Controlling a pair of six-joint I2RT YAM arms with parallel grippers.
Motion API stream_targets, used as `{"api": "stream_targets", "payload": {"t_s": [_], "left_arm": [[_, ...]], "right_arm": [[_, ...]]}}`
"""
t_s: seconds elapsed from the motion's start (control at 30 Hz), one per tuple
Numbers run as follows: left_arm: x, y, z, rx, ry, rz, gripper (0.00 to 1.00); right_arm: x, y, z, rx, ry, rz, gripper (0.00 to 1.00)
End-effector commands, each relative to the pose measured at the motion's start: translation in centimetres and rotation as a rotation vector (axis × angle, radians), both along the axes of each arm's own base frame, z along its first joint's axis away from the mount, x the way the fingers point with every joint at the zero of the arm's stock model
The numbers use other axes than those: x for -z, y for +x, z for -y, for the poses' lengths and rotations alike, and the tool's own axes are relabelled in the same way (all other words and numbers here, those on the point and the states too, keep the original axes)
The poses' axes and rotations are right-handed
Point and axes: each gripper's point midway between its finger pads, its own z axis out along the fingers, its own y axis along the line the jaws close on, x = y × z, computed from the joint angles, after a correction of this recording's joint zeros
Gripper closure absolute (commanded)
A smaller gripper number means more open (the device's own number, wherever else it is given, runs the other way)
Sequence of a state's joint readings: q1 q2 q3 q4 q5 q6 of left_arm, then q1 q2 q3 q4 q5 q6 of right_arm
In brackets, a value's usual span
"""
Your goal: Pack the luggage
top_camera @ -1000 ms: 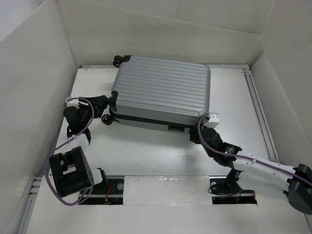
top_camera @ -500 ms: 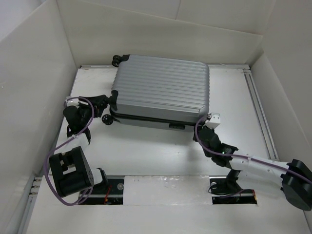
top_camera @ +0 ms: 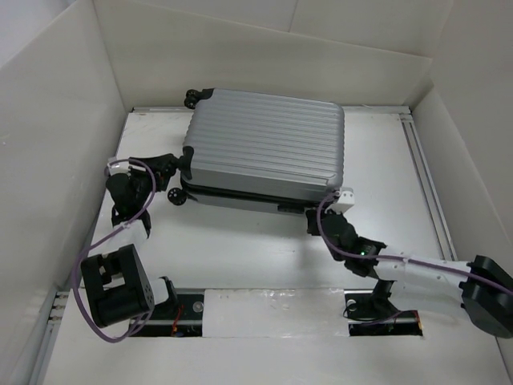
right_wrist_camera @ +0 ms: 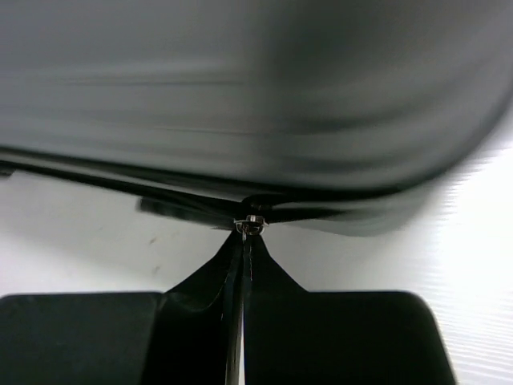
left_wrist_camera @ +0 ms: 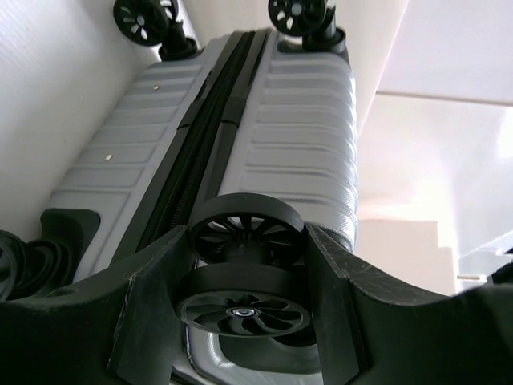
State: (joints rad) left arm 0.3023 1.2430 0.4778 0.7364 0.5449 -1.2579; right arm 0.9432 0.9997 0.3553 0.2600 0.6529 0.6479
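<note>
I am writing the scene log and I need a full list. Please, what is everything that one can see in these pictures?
luggage: one, silver-grey with black trim, closed, lying flat mid-table.
spinner wheels: four, black, at the luggage's end near the left arm.
zipper pull: one, metal, on the luggage's near seam.
table: one, white, under everything.
walls: white panels, at the left, back and right.
cables: two, purple, one along each arm.
left gripper: black, closed around one wheel.
right gripper: black, pinched on the zipper pull.
</note>
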Motion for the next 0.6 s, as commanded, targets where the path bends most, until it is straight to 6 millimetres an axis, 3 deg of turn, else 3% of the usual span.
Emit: {"api": "stream_targets", "payload": {"t_s": [0.0, 0.03, 0.07, 0.1, 0.13, 0.17, 0.2, 0.27, 0.3, 0.33, 0.37, 0.4, 0.43, 0.5, 0.53, 0.57], "left_arm": [[-4.1, -1.1, 4.2, 0.15, 0.018, 0.146, 1.0], [-4.1, -1.4, 4.9, 0.166, 0.005, 0.143, 1.0], [-4.9, -2.0, 6.2, 0.201, 0.009, 0.168, 1.0], [-5.5, -2.2, 6.7, 0.205, 0.014, 0.188, 1.0], [-5.5, -2.5, 7.1, 0.205, 0.013, 0.189, 1.0], [-5.7, -2.8, 7.6, 0.218, 0.013, 0.193, 1.0], [-5.9, -3.2, 8.0, 0.228, 0.015, 0.205, 1.0], [-5.9, -3.8, 8.6, 0.27, 0.011, 0.2, 1.0], [-6.1, -4.2, 8.8, 0.284, 0.011, 0.202, 1.0], [-6.6, -4.7, 9.0, 0.295, 0.014, 0.215, 1.0], [-6.2, -5.1, 9.1, 0.304, 0.012, 0.209, 1.0], [-6.2, -5.5, 9.3, 0.318, 0.011, 0.208, 1.0], [-6.1, -6.0, 9.4, 0.318, 0.008, 0.199, 1.0], [-5.7, -6.9, 9.7, 0.341, 0.015, 0.199, 1.0], [-5.7, -7.1, 9.9, 0.351, 0.012, 0.19, 1.0], [-5.5, -7.4, 9.9, 0.351, 0.018, 0.181, 1.0]], "right_arm": [[-6.0, -3.3, -10.2, -0.321, 0.246, 0.021, 1.0], [-8.1, -3.8, -12.4, -0.377, 0.28, 0.032, 1.0], [-8.6, -4.4, -13.9, -0.412, 0.284, 0.028, 1.0], [-7.3, -4.5, -15.5, -0.429, 0.244, -0.005, 1.0], [-7.5, -5.4, -17.3, -0.469, 0.235, -0.007, 1.0], [-9.7, -5.4, -19.5, -0.504, 0.262, 0.016, 1.0], [-7.7, -5.2, -21.2, -0.529, 0.213, -0.015, 1.0], [-7.0, -6.2, -24.2, -0.61, 0.165, -0.026, 1.0], [-8.7, -5.9, -26.2, -0.63, 0.197, -0.008, 1.0], [-6.3, -5.8, -27.7, -0.66, 0.144, -0.032, 1.0], [-6.2, -6.2, -29.1, -0.691, 0.153, -0.032, 1.0], [-7.6, -6.4, -30.9, -0.737, 0.185, -0.008, 1.0], [-5.9, -6.4, -32.3, -0.768, 0.162, -0.019, 1.0], [-6.2, -6.3, -34.3, -0.803, 0.179, -0.003, 1.0], [-8.1, -6.0, -35.7, -0.815, 0.216, 0.026, 1.0], [-7.1, -5.7, -36.6, -0.817, 0.2, 0.023, 1.0]]}}
